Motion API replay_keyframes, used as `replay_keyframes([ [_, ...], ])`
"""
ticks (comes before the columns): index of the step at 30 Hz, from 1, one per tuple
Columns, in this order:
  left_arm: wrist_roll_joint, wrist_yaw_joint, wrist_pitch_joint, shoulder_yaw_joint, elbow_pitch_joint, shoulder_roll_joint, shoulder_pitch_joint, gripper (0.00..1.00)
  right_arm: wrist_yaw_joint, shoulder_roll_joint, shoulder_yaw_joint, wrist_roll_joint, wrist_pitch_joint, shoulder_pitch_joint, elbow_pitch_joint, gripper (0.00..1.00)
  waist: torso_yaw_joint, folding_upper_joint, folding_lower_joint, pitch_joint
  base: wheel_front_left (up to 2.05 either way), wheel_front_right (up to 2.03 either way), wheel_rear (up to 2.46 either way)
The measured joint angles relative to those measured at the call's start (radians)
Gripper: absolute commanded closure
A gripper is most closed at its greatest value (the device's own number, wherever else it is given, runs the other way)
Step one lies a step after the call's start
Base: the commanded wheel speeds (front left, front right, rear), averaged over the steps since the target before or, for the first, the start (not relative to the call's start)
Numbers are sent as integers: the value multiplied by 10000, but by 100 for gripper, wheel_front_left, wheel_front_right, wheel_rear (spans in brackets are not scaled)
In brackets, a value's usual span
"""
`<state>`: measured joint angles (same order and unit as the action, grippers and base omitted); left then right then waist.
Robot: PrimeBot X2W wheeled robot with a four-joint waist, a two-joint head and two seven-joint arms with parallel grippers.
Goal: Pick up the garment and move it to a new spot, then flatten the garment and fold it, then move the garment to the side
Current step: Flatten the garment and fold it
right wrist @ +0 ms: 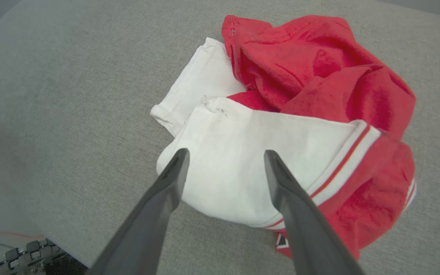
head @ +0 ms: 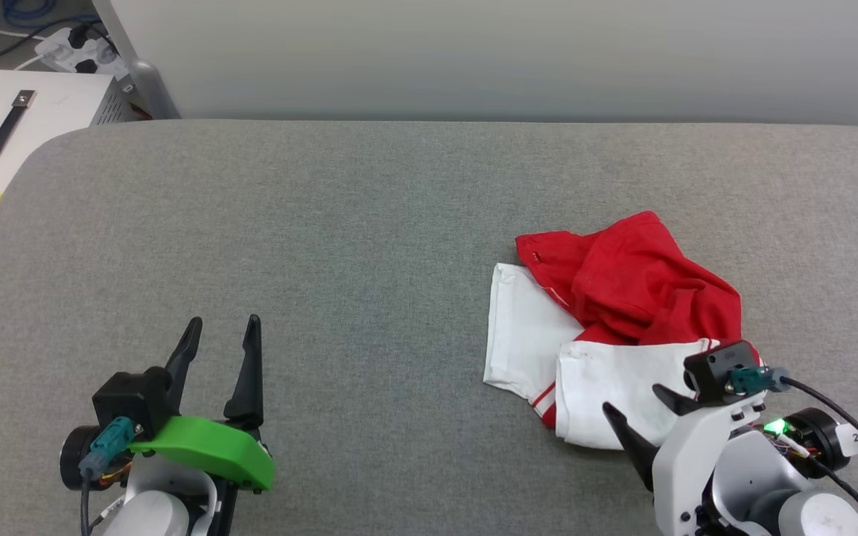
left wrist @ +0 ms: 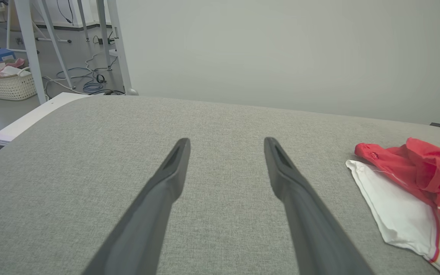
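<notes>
A grey fabric-covered desk (head: 339, 223) takes up most of the head view, its rounded corner at the upper left and a pale wall (head: 518, 52) behind its far edge. The garment (head: 637, 290) lies crumpled on the desk at the centre right of the head view: a bunched red body toward the top, with two white sleeves folded out below and to its left, the nearer one edged in red-and-white striped trim. A white case (head: 19, 134) with a dark strap handle stands off the desk at the upper left. The left pincer (head: 223, 321) sits at the lower left over bare desk, well apart from the garment, its two dark fingers spread with nothing between them; the left wrist view shows the same gap in the left pincer (left wrist: 226, 140). The right pincer (head: 631, 398) is at the lower right, by the garment's near edge. In the right wrist view the right pincer (right wrist: 226, 152) is spread apart with its tips over the nearer white sleeve; whether they touch the cloth cannot be told. A woven basket (left wrist: 6, 82) stands on the floor at the upper left of the left wrist view.
</notes>
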<state>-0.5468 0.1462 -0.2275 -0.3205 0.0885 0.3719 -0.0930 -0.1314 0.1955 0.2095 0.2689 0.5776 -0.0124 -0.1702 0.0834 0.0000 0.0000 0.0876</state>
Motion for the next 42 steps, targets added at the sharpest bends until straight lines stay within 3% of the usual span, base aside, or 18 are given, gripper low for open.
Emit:
replay_keyframes([
  [9,0,2,-84,6,-15,-54,-33,0,0,894,1546,401,1705,56,-355,0,66,0,0,394,0,0,0],
  [14,0,-27,-109,-2,31,-192,-160,0,0,1087,2098,435,1896,-463,-36,0,151,0,0,714,0,0,0],
  [23,2,-205,-198,15,307,-343,-344,0,0,1294,2203,33,1735,-1246,1011,0,240,0,0,1105,0,0,0],
  [24,2,-232,-198,23,324,-351,-367,0,0,1281,2209,40,1733,-1289,1126,16,235,0,0,1125,0,0,0],
  [26,4,-278,-199,33,341,-376,-443,0,0,1235,2219,40,1699,-1395,1383,67,218,0,0,1162,0,0,0],
  [27,6,-280,-205,33,349,-384,-479,0,0,1221,2213,42,1684,-1418,1459,100,216,0,0,1181,0,0,0],
  [34,33,-380,-274,46,539,-487,-616,0,0,1034,1906,121,1269,-1531,1622,100,252,0,0,1240,0,0,0],
  [42,104,-410,-284,123,652,-573,-561,0,0,58,127,31,416,-1080,529,100,146,0,0,949,0,0,0],
])
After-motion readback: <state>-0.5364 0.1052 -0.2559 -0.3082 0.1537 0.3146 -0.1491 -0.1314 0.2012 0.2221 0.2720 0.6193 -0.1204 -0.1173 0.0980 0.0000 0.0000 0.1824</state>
